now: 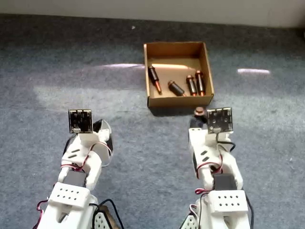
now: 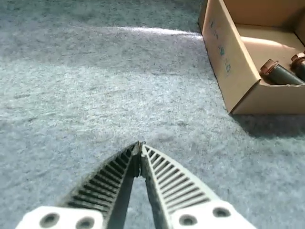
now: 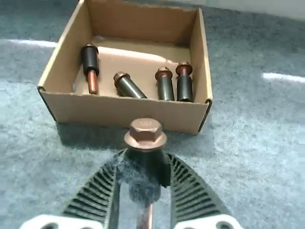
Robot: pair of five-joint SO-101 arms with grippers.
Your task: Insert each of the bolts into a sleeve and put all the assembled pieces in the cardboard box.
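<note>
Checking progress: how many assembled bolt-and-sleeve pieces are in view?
5. Four lie in the cardboard box: left piece, middle piece, inner-right piece, far-right piece. The fifth piece sits in the right hand, before the box.

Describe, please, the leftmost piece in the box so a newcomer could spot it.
Find the box on the grey carpet. Inside, look to the left end for the piece. It shows the longest copper shank sticking out of its dark sleeve.

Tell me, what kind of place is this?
Probably a robot practice table in a lab or workshop: a grey mat covers it, the left arm and right arm sit side by side, and a cardboard box holds bolts in sleeves.
</note>
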